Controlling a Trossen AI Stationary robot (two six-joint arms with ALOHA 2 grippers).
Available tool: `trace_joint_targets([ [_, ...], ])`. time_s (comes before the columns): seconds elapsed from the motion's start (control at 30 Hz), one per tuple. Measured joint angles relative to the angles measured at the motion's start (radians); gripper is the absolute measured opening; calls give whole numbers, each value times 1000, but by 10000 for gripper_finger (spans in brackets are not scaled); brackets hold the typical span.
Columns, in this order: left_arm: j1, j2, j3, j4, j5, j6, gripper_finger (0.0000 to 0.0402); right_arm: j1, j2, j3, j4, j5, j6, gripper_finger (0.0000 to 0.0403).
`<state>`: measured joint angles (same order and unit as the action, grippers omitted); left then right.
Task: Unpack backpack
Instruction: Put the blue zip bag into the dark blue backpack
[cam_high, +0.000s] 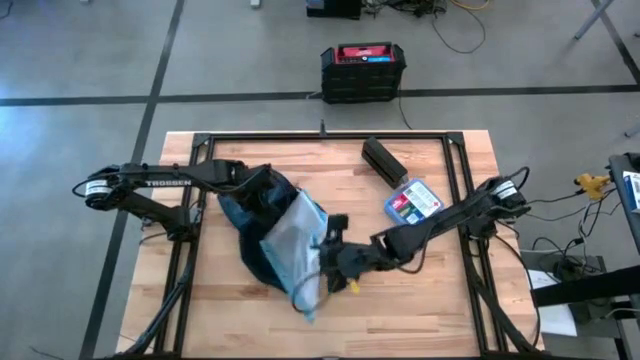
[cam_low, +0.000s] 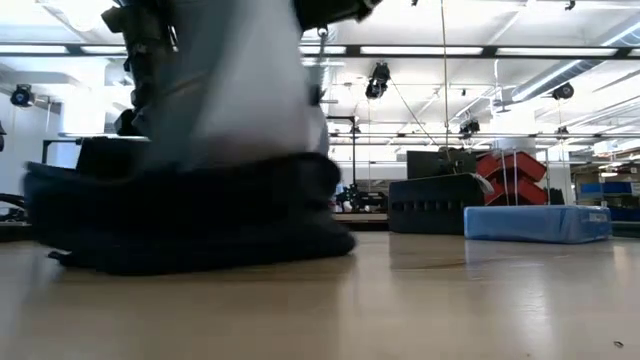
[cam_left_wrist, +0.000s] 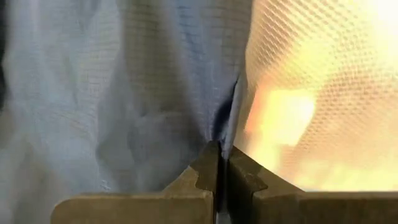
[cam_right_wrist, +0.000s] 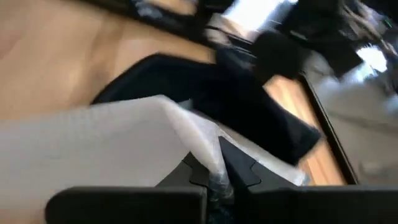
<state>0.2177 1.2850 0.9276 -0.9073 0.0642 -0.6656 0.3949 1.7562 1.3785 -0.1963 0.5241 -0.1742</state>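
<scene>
Pale grey lining fabric pinched in the right gripper (cam_high: 322, 268), jaws clamped, at table centre toward six o'clock. Dark navy soft fabric backpack (cam_high: 255, 205) at centre, left gripper (cam_high: 262, 185) clamped on its lining. Small blue rectangular box (cam_high: 412, 201) at two o'clock.

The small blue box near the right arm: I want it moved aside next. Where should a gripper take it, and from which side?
Judging from above, the small blue box lies flat and right up against the end of the black bar. Grip across its two longer edges, coming straight down; its low, flat shape leaves little side wall.
</scene>
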Motion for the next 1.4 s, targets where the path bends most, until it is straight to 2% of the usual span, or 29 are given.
trace_joint_targets([
  [0.17,-9,0,0,38,17,-21,0,-5,2,0,7,-13,-35,0],
  [0.27,-28,2,0,85,54,-32,0,-37,7,0,24,-82,-55,0],
  [0.33,-41,4,0,111,85,-40,0,-57,18,0,76,-133,-82,0],
  [0.57,-73,5,0,119,128,-62,0,-105,51,16,348,-159,-309,0],
  [0.67,-73,5,0,96,103,-58,0,-99,47,25,509,-266,-347,0],
  [0.77,-73,5,0,93,82,-49,0,-100,81,24,590,-372,-302,0],
  [0.97,-85,5,0,76,75,-43,0,-126,248,10,479,-376,-140,0],
  [1.07,-100,4,0,78,75,-25,0,-131,287,16,417,-374,-80,0],
  [1.23,-117,3,0,107,68,108,0,-145,324,15,239,-364,19,0],
  [1.4,-122,-7,0,145,-45,246,5,-148,321,15,219,-337,43,0],
])
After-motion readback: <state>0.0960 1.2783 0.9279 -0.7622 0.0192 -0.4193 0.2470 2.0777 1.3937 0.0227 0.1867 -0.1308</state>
